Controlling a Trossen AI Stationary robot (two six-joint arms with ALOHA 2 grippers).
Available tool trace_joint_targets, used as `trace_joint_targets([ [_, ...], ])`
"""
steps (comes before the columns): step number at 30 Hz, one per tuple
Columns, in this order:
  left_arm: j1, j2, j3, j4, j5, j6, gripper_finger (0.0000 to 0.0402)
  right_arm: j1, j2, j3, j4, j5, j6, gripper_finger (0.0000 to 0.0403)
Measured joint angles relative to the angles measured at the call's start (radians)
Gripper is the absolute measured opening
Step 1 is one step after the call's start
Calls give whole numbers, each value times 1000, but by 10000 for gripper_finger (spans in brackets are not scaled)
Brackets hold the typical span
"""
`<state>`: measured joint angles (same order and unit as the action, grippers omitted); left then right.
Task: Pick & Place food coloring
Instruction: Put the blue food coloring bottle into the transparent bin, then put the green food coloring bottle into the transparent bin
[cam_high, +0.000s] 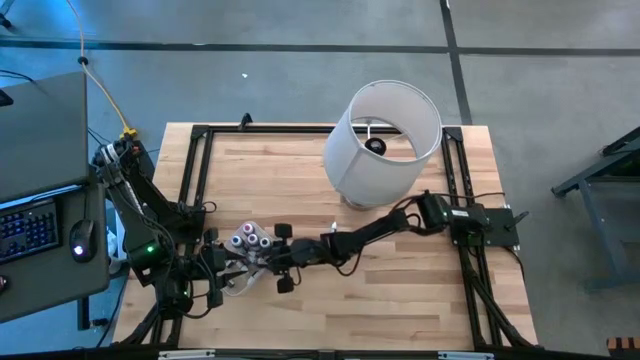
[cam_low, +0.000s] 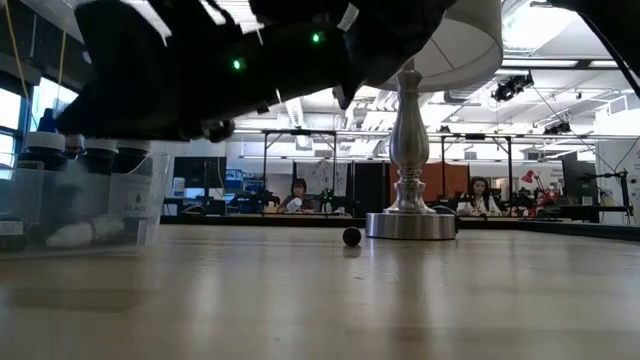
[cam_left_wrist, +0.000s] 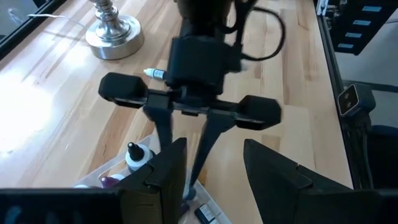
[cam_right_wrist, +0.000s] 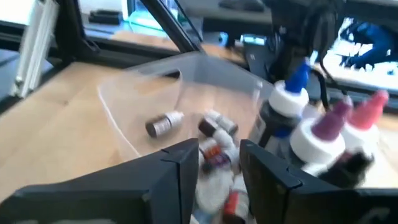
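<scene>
A clear plastic tub (cam_right_wrist: 137, 99) (cam_high: 238, 283) stands on the table at the near left. Several small food coloring bottles (cam_right_wrist: 163, 123) lie on its floor. Four more upright bottles with blue, purple, pink and black caps (cam_right_wrist: 292, 93) (cam_high: 252, 238) stand close by the tub's far side. My right gripper (cam_right_wrist: 219, 149) (cam_high: 258, 262) reaches in from the right, over the tub, open by a narrow gap with nothing between its fingers. My left gripper (cam_left_wrist: 214, 144) (cam_high: 222, 265) stands open at the tub's left side. I cannot tell whether it touches the tub.
A table lamp with a big white shade (cam_high: 385, 140) and a silver base (cam_left_wrist: 115, 34) stands at the far middle. One small bottle (cam_left_wrist: 155, 73) lies loose on the wood near it. Seated people (cam_low: 297, 195) show beyond the table.
</scene>
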<state>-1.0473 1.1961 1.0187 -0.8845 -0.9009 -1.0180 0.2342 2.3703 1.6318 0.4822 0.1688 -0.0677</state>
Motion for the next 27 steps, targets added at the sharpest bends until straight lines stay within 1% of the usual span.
trace_joint_targets([
  [3, 0, 0, 0, 0, 0, 0, 157, -10, 0, 0, -32, -12, 17, 125],
  [9, 0, 0, 0, 1, 0, 0, 157, -12, -6, 0, -40, -11, 10, 146],
  [12, 0, 0, 0, 19, -1, -7, 157, 0, -40, -1, -57, -3, -24, 149],
  [14, 0, 0, 0, 38, 0, -8, 157, 12, -86, 0, -102, 18, -27, 148],
  [16, 0, 0, 0, 50, 3, -7, 157, 28, -146, 0, -204, 29, -26, 147],
  [21, 0, 0, 0, 129, -20, -8, 157, 69, -351, 0, -618, 47, -8, 148],
  [24, 0, 0, 0, 189, -51, -3, 157, 98, -490, 2, -887, 115, 60, 145],
  [27, 2, 0, 0, 193, -109, 26, 157, 127, -610, 1, -1147, 198, 199, 142],
])
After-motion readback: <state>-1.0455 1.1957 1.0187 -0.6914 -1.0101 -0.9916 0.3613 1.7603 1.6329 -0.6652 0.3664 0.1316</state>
